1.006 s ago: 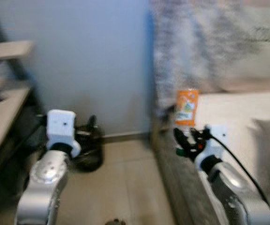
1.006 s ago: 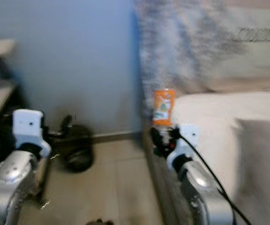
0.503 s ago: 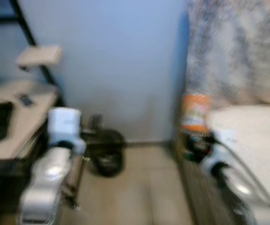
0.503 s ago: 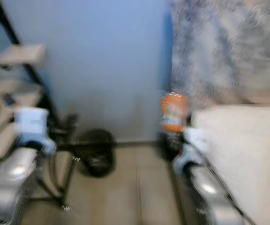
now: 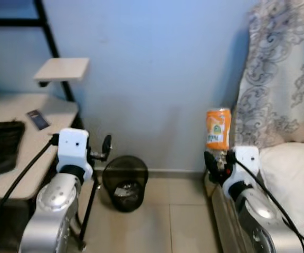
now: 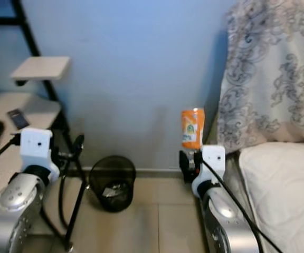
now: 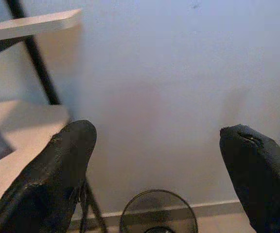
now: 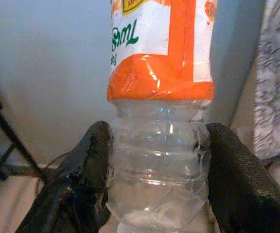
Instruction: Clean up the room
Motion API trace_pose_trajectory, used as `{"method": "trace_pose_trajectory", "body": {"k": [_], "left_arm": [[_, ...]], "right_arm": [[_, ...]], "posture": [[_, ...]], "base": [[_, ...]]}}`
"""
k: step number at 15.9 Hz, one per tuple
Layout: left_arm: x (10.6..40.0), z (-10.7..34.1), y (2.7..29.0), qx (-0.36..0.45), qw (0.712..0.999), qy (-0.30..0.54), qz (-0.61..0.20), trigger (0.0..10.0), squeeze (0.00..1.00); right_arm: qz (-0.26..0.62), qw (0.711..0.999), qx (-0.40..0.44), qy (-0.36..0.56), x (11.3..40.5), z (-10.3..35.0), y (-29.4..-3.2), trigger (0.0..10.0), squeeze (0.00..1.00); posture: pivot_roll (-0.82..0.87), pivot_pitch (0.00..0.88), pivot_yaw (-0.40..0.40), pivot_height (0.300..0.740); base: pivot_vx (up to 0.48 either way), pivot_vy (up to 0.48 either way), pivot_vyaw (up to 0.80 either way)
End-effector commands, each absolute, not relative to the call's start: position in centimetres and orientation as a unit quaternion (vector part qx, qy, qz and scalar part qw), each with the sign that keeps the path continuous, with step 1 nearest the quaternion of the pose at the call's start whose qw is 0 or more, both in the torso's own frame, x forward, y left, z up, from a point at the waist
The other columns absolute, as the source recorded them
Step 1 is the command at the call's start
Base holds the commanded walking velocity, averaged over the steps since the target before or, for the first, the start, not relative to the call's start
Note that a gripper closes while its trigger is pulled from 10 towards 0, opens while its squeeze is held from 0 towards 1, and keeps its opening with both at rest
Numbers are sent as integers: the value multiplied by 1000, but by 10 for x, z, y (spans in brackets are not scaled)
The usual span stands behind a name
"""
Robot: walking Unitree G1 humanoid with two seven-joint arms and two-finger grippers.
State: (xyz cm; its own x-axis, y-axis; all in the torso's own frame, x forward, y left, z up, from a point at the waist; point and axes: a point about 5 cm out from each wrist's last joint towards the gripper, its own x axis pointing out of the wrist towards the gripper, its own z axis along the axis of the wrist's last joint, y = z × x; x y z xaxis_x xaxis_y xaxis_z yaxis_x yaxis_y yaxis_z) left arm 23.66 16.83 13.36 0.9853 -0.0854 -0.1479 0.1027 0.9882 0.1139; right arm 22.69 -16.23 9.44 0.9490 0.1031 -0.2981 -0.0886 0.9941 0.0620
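Fingers (image 8: pixel 237 184) of the right gripper (image 8: pixel 157 189) pinch the clear lower part of an orange-labelled plastic bottle (image 5: pixel 218 129), held upside down at about 2 o'clock beside the bed (image 5: pixel 294 174). Left gripper (image 7: pixel 159 160) hangs spread wide, empty, above a black mesh bin (image 5: pixel 124 182) at 11 o'clock, apparently holding some scraps.

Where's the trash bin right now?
In the left eye view the black mesh bin stands on the floor against the blue wall, between the desk and the bottle held by the right gripper.
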Motion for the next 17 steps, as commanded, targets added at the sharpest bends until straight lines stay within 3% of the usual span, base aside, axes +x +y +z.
{"method": "trace_pose_trajectory", "body": {"k": [1,13,17], "left_arm": [[236,135,171,68,994,67,-46,10000,0],[230,131,173,75,993,75,-45,10000,0],[231,131,169,75,993,76,-54,10000,0]], "right_arm": [[56,987,24,146,232,96,-161,10000,0],[94,979,-10,181,242,80,-165,10000,0],[81,979,1,187,242,76,-173,10000,0]], "posture": [[19,0,20,740],[49,0,-9,740],[42,0,0,740]], "base": [[319,0,0],[314,0,0],[307,0,509]]}}
